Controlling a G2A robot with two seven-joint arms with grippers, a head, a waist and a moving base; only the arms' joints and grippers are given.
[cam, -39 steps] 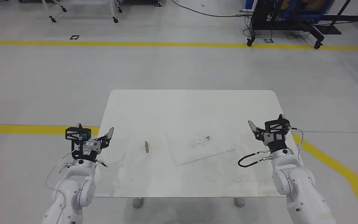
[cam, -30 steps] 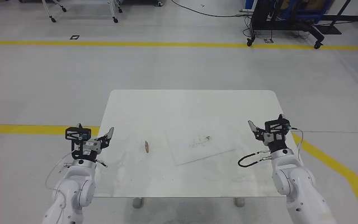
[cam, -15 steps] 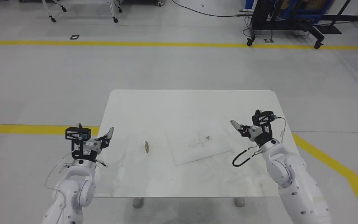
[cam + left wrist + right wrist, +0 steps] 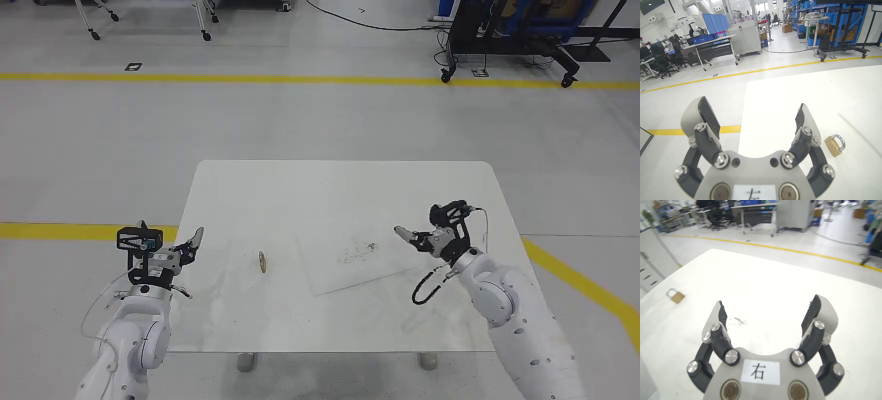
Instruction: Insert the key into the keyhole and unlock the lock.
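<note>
One white table with rounded corners fills the middle of the top view. It stands on a pale floor crossed by yellow lines. A thin pale sheet lies flat on the table, right of centre and slightly askew.

The right gripper is over the right part of the table, just beside the sheet's right edge. Its ribbed fingers are spread wide with nothing between them. The left gripper hangs at the table's left edge, in the lower left of the top view, equally spread and empty.

A brass padlock with a silver shackle lies on the bare table, left of the sheet. It is between the two grippers, nearer the left one, and touched by neither.

On the sheet's upper right part sits a small dark object, perhaps the key but too small to tell. It lies near the right gripper, apart from its fingers.
</note>
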